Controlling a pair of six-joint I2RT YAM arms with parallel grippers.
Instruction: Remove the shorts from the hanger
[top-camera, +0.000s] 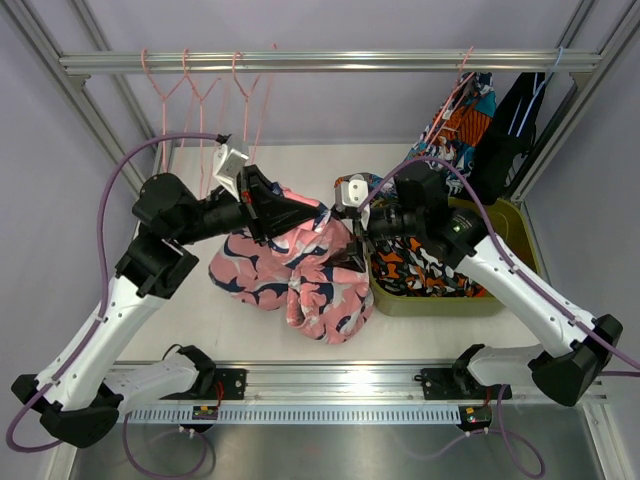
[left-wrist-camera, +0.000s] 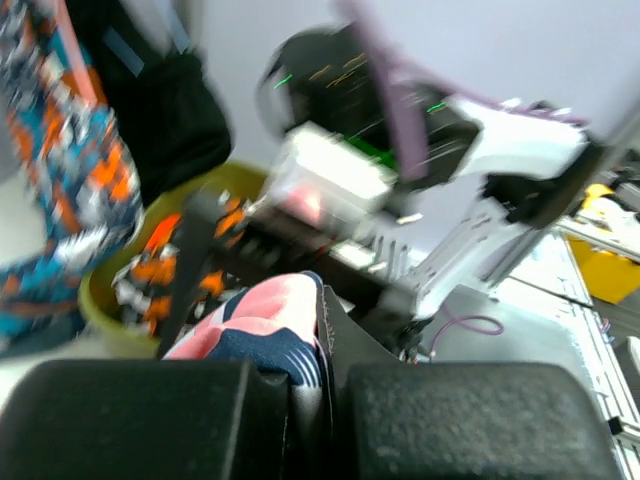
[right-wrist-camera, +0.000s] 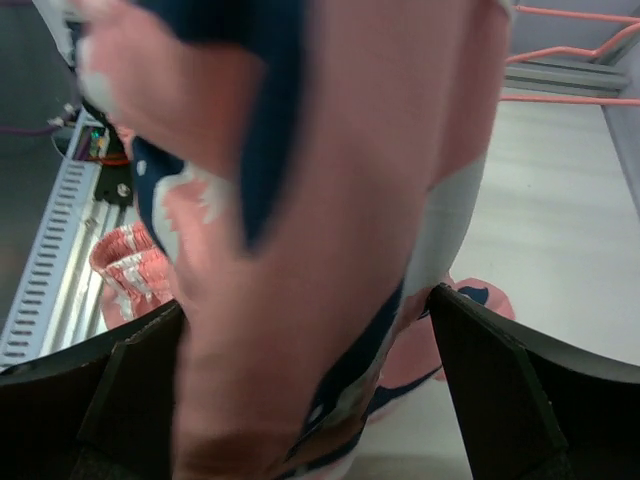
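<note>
The pink shorts with navy-white print (top-camera: 300, 270) hang bunched between my two grippers above the table middle, their lower part clear of the table. My left gripper (top-camera: 298, 214) is shut on their upper edge; the left wrist view shows the fabric (left-wrist-camera: 262, 322) pinched between its fingers (left-wrist-camera: 325, 385). My right gripper (top-camera: 352, 236) is at the shorts' right side. In the right wrist view its fingers (right-wrist-camera: 495, 385) stand wide apart with the pink fabric (right-wrist-camera: 330, 180) filling the gap. No hanger shows in these shorts.
Several empty pink hangers (top-camera: 200, 85) hang on the rail at back left. Teal-orange-navy shorts (top-camera: 462, 118) and black shorts (top-camera: 512, 125) hang at back right. A yellow-green bin (top-camera: 450, 300) holds orange camouflage shorts (top-camera: 410, 270), right of the grippers.
</note>
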